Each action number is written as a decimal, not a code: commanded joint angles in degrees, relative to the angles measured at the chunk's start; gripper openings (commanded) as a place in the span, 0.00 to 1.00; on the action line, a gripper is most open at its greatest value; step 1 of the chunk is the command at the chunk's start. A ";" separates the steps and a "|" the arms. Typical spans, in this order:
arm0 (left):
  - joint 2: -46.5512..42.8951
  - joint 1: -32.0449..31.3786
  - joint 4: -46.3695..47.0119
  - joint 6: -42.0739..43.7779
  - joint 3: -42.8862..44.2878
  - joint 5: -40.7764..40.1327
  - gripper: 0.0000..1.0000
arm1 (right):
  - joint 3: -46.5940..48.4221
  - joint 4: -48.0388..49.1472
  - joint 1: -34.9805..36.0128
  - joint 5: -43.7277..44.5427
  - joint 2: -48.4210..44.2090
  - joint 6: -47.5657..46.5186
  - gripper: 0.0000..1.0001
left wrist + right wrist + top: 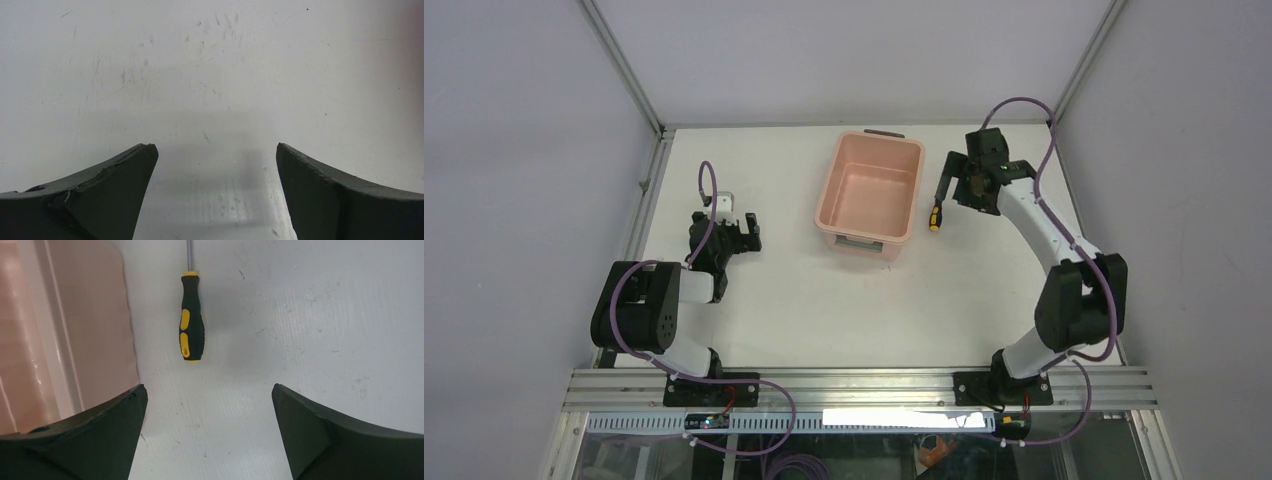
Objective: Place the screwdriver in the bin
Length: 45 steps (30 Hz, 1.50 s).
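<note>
- Right claw (pixel 208 386): spread wide, nothing held. Its two dark fingers (pixel 100 430) frame bare white table (pixel 300 340).
- Screwdriver (pixel 191 305) lies flat on the table ahead of this claw, toward the finger on the wrist view's left, beyond the tips rather than between them.
- The butt of the handle is the end nearest the claw. The thin shaft runs straight away and out past the top edge of the wrist view. The handle is black with yellow inserts.
- Pink bin (pixel 75 315) stands to the left of the claw, beside that same finger. A narrow strip of table separates its wall from the screwdriver.
- Overhead: right claw (pixel 969 182) sits just beside the screwdriver (pixel 941 190), which lies along the long side of the bin (pixel 917 190), outside it.
- Left claw (pixel 742 232): well apart from the bin, on its other side.
- Left claw (pixel 216 146), wrist view: spread wide, nothing held, only scuffed table (pixel 200 75) ahead.
</note>
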 commanded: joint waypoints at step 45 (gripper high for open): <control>-1.96 -0.39 1.48 -1.06 1.22 0.84 0.99 | 33.03 -20.62 1.64 -6.02 15.51 -10.81 0.00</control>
